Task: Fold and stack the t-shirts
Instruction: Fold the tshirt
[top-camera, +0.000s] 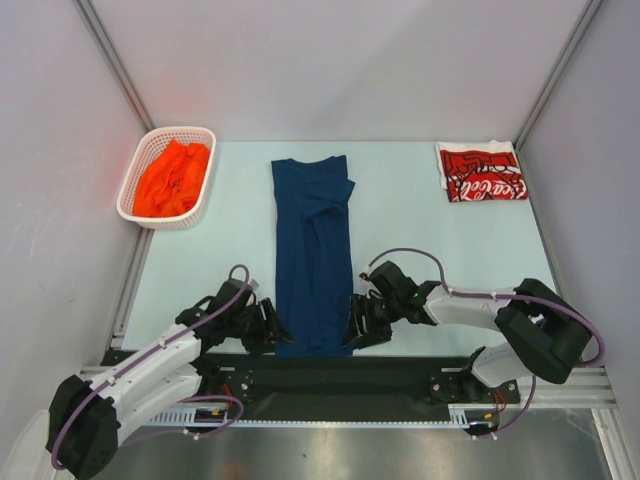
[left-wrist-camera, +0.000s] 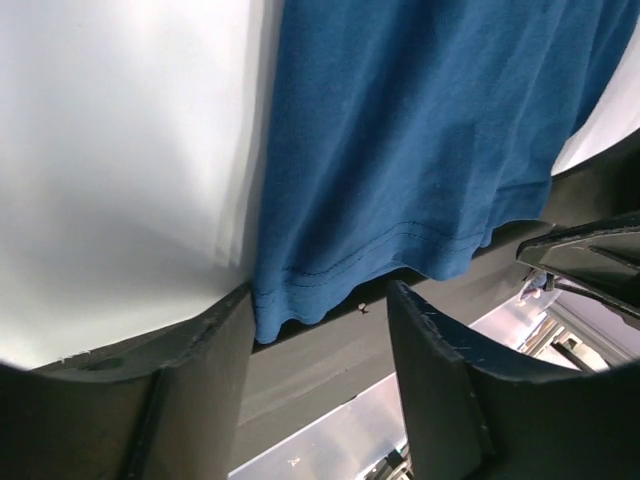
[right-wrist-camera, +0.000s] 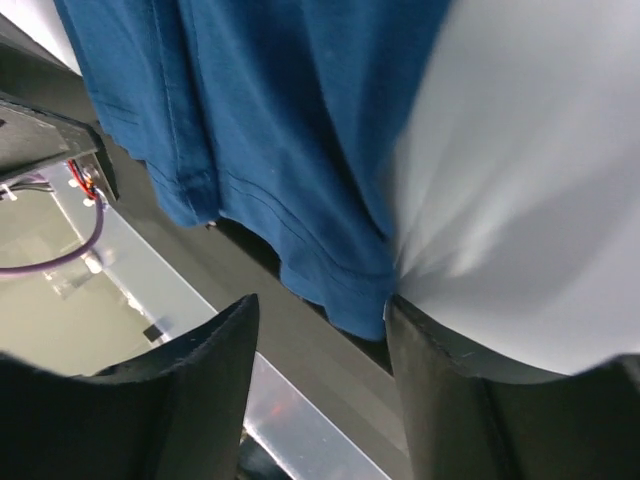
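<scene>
Left fingers (left-wrist-camera: 200, 390) are standing apart at the near left corner of the navy t-shirt (top-camera: 312, 260), gripping nothing, with the stitched hem hanging just past their tips. The right fingers (right-wrist-camera: 450, 400) are likewise standing apart at the near right corner, and the hem's corner is sitting right at the tip of one of them. The navy t-shirt is lying in the middle of the pale table (top-camera: 220, 270), folded into a long narrow strip. Its long axis is running straight from the near edge toward the far edge. The hem end is pointing at the arms and drooping slightly over the table's near edge above the black rail (top-camera: 330, 375), while the far end is showing a folded-in flap on its right side. Bare table is stretching along both long sides of the strip, wider on the right than on the left. The red t-shirt (top-camera: 482, 172) is sitting folded in the far right corner, close to the right wall, well apart from the strip. The orange t-shirt (top-camera: 172, 178) is lying bunched inside the white basket (top-camera: 135, 205) at the far left corner, which is overhanging the table's left edge beside the left wall.
</scene>
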